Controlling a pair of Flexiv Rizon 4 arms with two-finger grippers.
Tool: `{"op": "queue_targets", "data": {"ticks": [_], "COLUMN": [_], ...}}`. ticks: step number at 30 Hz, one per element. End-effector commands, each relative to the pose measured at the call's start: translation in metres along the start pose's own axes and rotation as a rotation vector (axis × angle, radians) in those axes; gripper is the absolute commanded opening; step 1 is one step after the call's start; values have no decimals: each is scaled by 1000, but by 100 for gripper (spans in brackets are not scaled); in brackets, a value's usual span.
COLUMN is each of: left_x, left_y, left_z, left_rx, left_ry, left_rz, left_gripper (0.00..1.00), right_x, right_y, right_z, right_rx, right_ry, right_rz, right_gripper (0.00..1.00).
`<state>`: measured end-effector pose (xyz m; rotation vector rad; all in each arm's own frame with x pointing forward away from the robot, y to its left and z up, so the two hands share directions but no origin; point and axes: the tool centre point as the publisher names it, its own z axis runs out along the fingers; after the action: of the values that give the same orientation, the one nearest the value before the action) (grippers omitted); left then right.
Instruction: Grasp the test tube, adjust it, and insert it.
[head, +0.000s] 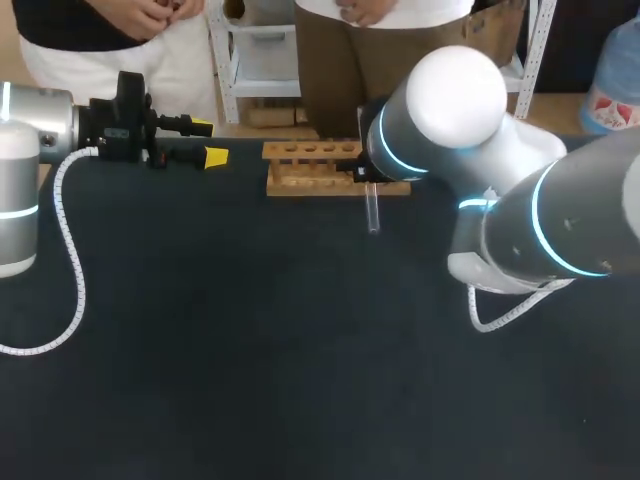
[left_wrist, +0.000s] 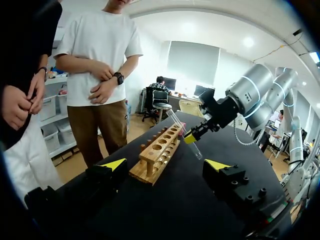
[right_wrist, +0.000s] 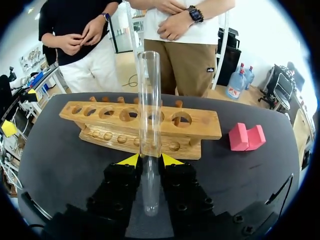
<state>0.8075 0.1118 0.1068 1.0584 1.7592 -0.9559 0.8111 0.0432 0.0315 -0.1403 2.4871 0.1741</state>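
Glass tube (right_wrist: 149, 125) | clamped mid-length by right gripper (right_wrist: 149, 161), off the table; axis tilted, open end leaning toward rack (right_wrist: 200, 125) | wooden rack just ahead of that gripper; holes up | left gripper (left_wrist: 166, 164) spread, empty, by rack's other end; right arm nearer

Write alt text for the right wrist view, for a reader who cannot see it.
The right gripper is shut on a clear test tube, which sticks out ahead of it toward a wooden rack with a row of holes. The rack stands on a dark table, with a pink block beside it.
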Motion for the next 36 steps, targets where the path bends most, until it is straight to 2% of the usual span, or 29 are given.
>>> {"op": "queue_targets", "data": {"ticks": [1, 19, 36], "left_x": [1, 1, 1], "left_y": [-1, -1, -1], "left_z": [0, 0, 0], "left_rx": [-3, -3, -3], "left_ry": [-4, -4, -4], "left_rz": [2, 2, 2], "left_gripper": [100, 100, 100], "right_x": [-2, 2, -10], "right_y": [-1, -4, -8], "right_z": [3, -24, -80], "right_rx": [-3, 30, 76], "right_ry": [24, 21, -34], "right_rz": [2, 27, 28], "right_gripper": [0, 0, 0]}}
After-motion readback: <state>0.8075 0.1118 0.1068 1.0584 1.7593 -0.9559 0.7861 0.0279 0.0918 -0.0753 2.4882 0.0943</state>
